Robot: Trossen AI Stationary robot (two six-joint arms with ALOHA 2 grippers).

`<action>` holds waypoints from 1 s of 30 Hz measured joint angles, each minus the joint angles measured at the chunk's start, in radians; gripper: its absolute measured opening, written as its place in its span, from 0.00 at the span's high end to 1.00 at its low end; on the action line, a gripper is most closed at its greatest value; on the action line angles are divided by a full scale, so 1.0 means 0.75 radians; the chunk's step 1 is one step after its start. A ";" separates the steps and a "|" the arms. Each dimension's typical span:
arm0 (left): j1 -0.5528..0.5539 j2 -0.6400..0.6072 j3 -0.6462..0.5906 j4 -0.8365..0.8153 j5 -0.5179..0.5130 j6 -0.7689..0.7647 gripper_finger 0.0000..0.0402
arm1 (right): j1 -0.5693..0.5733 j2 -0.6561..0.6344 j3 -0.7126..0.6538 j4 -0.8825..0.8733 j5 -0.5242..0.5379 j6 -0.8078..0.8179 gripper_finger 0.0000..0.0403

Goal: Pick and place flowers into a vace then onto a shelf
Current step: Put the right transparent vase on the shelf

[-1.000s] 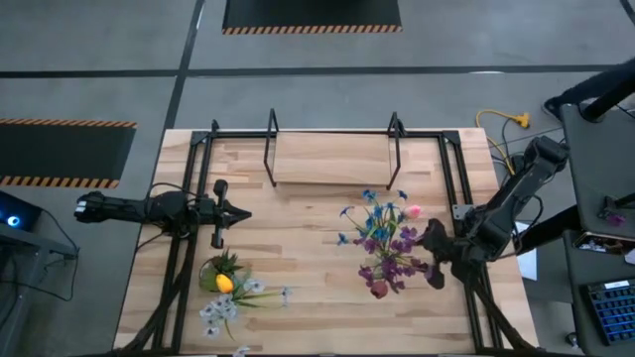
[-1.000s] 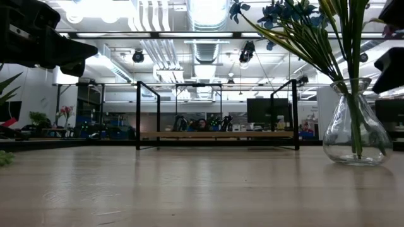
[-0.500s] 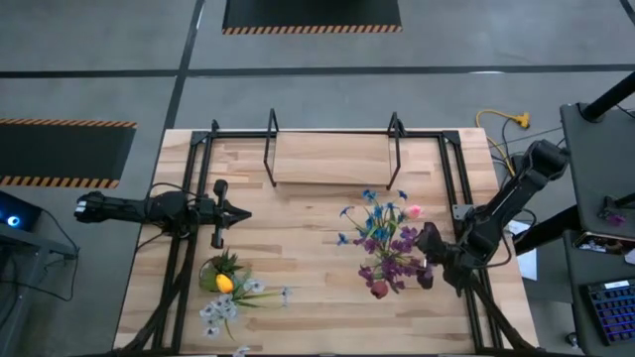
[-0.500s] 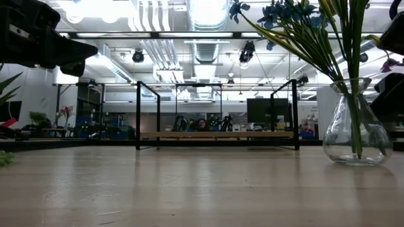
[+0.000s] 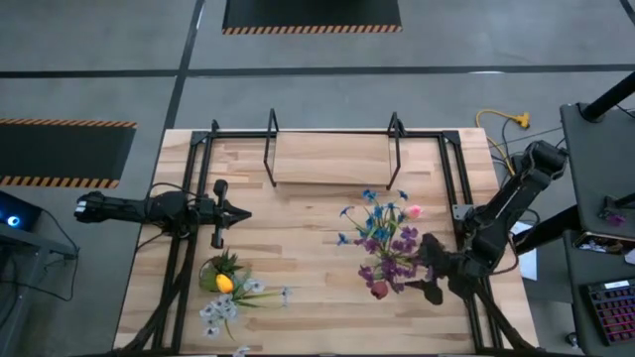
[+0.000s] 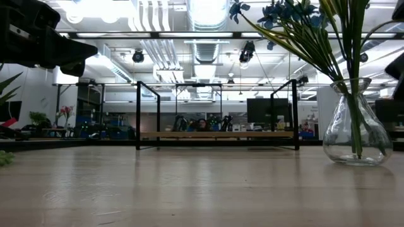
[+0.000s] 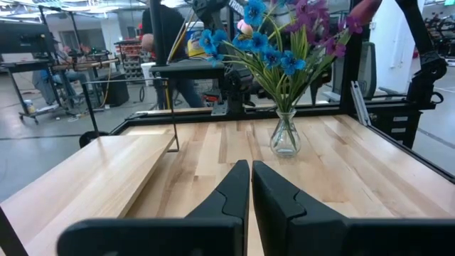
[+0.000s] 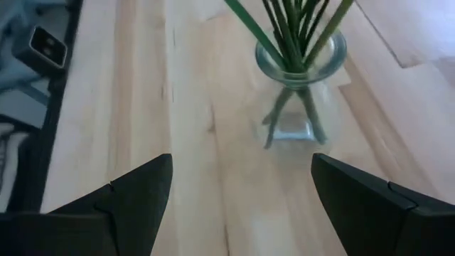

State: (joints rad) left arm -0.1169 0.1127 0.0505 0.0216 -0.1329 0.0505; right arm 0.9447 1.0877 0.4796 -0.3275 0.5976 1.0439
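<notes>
- Wooden table is showing from straight above, w/ black frame rails along its edges.
- Shelf is sitting at the table's far side, on thin black loop supports.
- Left gripper is hovering over the table's left half, fingers pressed together, holding nothing.
- Bunch of flowers in blue, purple, pink & dark red is standing right of centre.
- Right gripper is hanging just beside the bunch, fingers spread wide.
- Potted plant & some white flowers are lying near the front left.
</notes>
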 joint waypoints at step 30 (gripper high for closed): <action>0.000 0.000 0.000 -0.001 0.000 0.000 1.00 | 0.345 0.164 0.320 -0.440 0.271 0.281 0.19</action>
State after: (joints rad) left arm -0.1171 0.1127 0.0505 0.0212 -0.1328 0.0505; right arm 1.2032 1.2106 0.7193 -0.6572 0.8010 1.2550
